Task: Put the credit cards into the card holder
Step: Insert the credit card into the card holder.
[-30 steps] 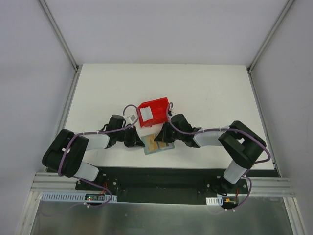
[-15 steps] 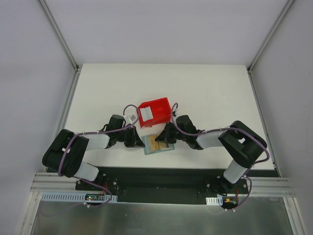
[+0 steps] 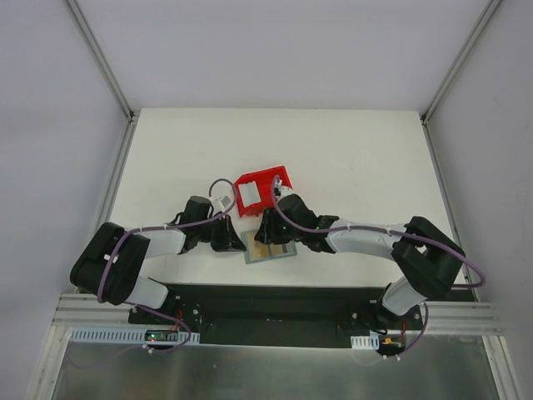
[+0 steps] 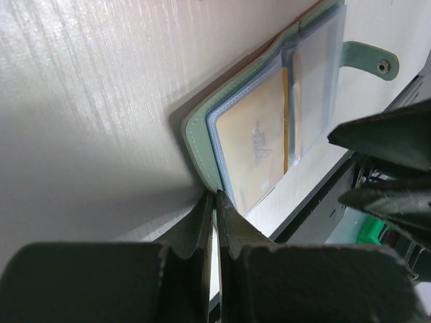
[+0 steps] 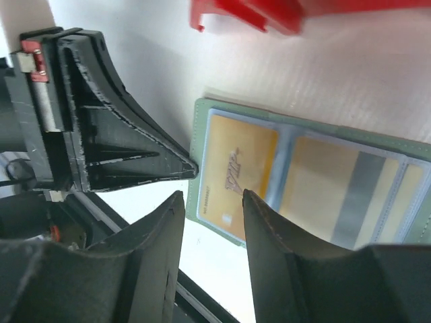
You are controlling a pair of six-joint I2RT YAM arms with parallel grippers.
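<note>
The grey-green card holder lies open near the table's front edge. Its clear sleeves hold an orange-gold credit card on the left and another card with a grey stripe beside it. My left gripper is shut, its tip touching the holder's left edge. My right gripper is open and empty. It hovers over the holder's left end, one finger over the orange-gold card and the other over the table. The snap strap sticks out on the far side.
The red plastic bin stands just behind the holder, partly covered by my right arm, and shows in the right wrist view. The table's front edge and the black base rail lie right below the holder.
My right gripper has risen a little, turned slightly and opened over the holder. My left gripper and the holder have stayed put.
</note>
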